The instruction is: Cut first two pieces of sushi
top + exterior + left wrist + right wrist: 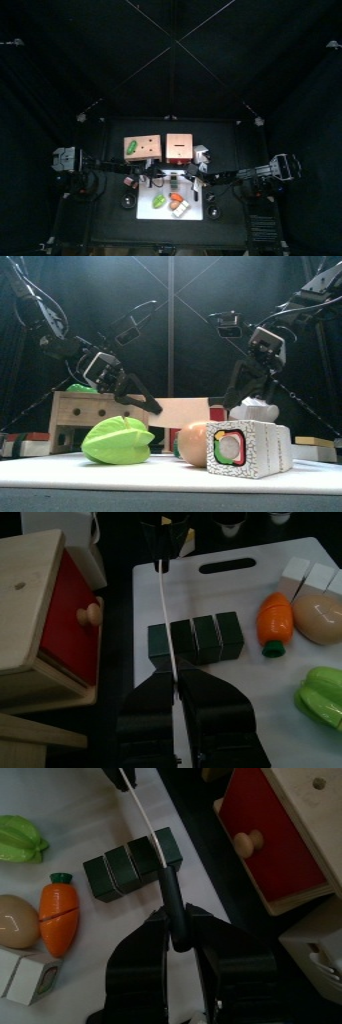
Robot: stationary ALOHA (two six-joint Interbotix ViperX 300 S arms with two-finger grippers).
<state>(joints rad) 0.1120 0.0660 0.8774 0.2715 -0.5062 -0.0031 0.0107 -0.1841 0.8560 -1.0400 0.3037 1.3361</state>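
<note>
sushi roll: dark row of joined segments (195, 640) lying on the white cutting board (241, 587); you find it near the board's edge by the wooden box (34, 612) with the red front.
knife: thin blade (163, 597) running out from the left gripper (181, 687), edge held above the roll near one end, at about the first seam.
left gripper: jaws part open, with the thin blade between them.
right gripper: (174, 933) jaws pinched on a dark handle (170, 893); a pale blade runs on beyond it, above the roll's end segment. Whether both arms share one knife, you cannot tell from these views.
other items: carrot (274, 622), pale egg-like piece (321, 617) and green leafy toy (321, 697), all on the board, apart from the roll.
progress: judged not cut yet; segments look joined.
risk 1: blade off the seam, so you press into a solid segment and the roll skids or tips.
risk 2: nothing visibly pins the roll; downward push could shove it toward the carrot.
risk 3: handle twisting in the grip, so the blade goes down slanted.
risk 4: cutting too far along frees more than two pieces.
</note>
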